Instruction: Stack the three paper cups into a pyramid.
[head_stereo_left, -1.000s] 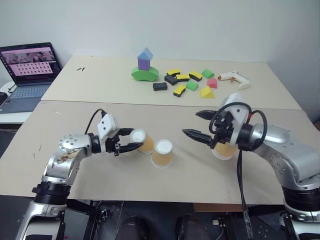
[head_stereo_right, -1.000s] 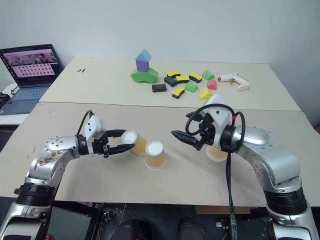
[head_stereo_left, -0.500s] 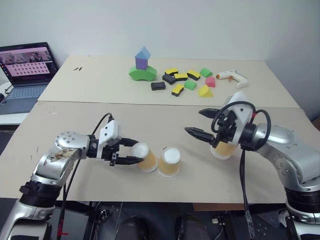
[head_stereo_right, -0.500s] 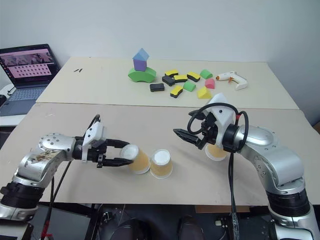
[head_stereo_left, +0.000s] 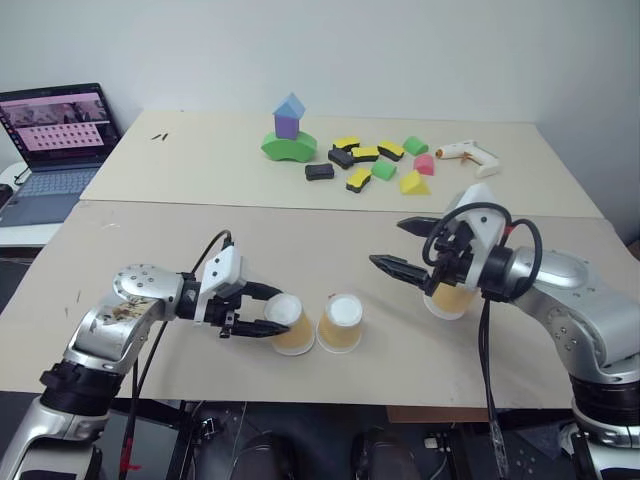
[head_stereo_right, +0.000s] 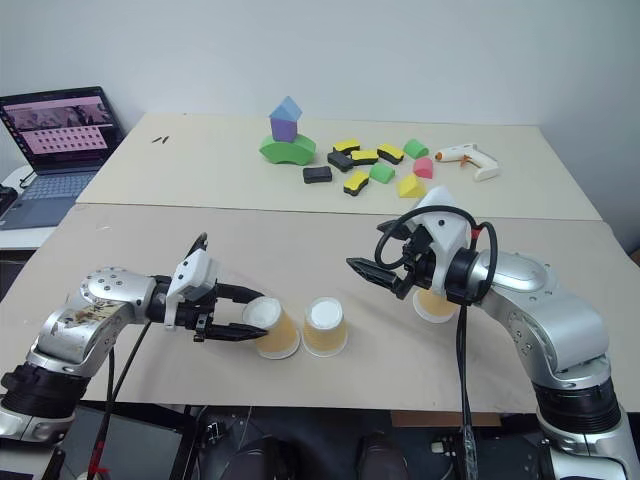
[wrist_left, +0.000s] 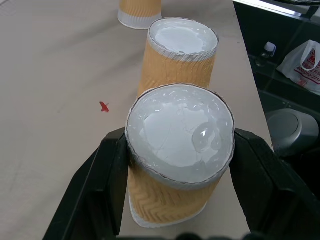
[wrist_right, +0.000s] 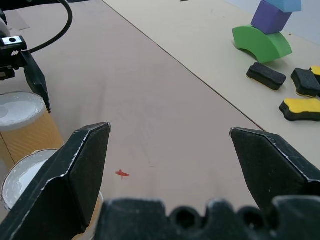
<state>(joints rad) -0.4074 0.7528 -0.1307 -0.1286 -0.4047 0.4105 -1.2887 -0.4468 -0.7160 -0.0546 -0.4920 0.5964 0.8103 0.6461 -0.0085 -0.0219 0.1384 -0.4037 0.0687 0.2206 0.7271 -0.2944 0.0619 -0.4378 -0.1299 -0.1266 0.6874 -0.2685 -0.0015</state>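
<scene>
Bright, even indoor light, soft shadows, all views reasonably sharp.

Two paper cups (head_stereo_left: 318, 324) are sitting upside down side by side near the table's (head_stereo_left: 150, 230) front edge; the third cup (head_stereo_left: 449, 299) is standing to their right, foam blocks (head_stereo_left: 370, 165) lying well behind, a laptop (head_stereo_left: 55, 135) sitting far left

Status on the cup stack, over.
Left pincer shut on upside-down cup, beside second cup. Right pincer open, hovering; third cup under it. Nothing stacked.
</scene>
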